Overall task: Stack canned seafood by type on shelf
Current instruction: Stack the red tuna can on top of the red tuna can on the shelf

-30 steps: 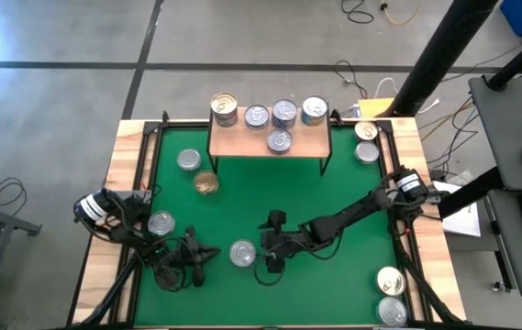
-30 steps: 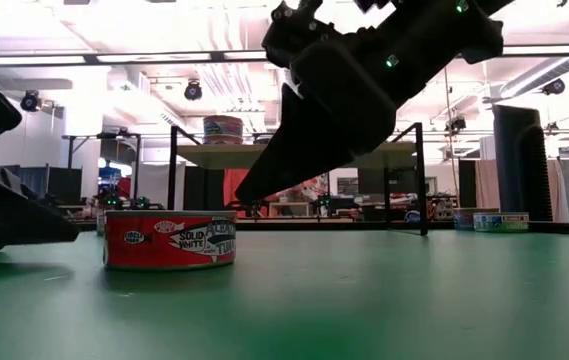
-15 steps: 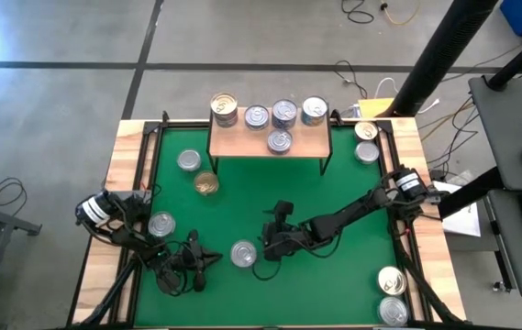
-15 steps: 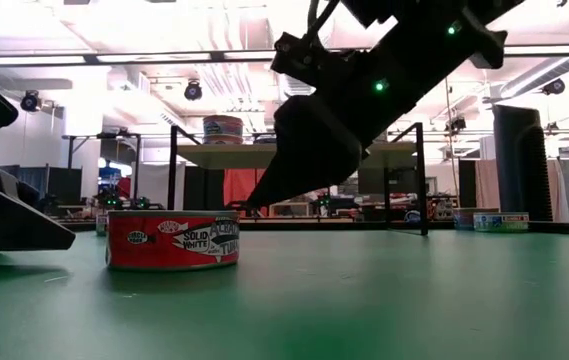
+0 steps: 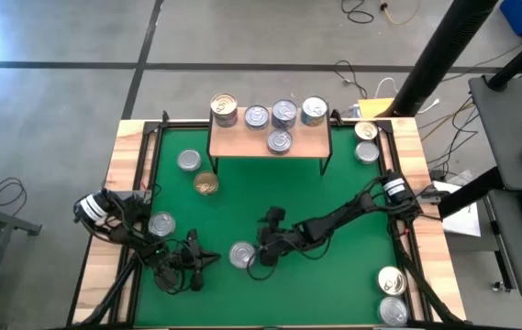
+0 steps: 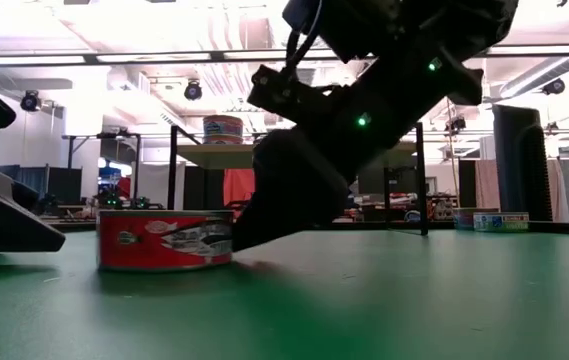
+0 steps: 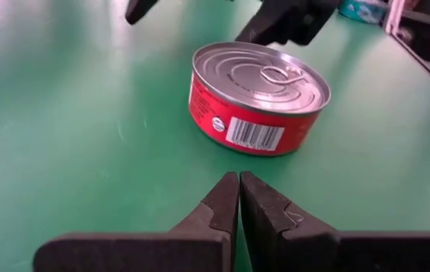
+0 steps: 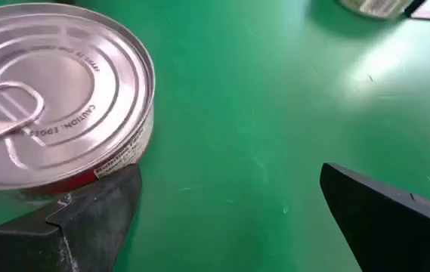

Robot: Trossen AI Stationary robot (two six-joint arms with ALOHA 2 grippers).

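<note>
A red-sided tin of canned seafood [image 5: 241,255] with a silver pull-tab top stands on its base on the green mat. My right gripper [image 5: 262,242] is low at its right side and open, with the tin outside the gap. My left gripper [image 7: 239,189] is shut and points at the tin [image 7: 260,94] from the left, a short way off. The shelf [image 5: 242,144] stands at the far edge with several tins [image 5: 283,113] on its wooden board. My right gripper meets the red tin's side wall [image 8: 128,155] with the tip of one finger [image 8: 97,208]; the other finger [image 8: 385,215] is free over bare mat. The fingers slant down from the table's right. The tin stays upright with its base on the mat.
Loose tins stand on the mat at the left [image 5: 188,160], [image 5: 206,183], [image 5: 161,224]. More tins sit along the mat's right edge, far [image 5: 366,142] and near [image 5: 390,293]. Bare green mat [image 5: 334,183] lies between the shelf and the arms.
My right gripper has sunk toward the mat and moved in on the red tin from the right, staying open. The tin has slid a little toward the table's left, and the same part of its label faces the near edge.
</note>
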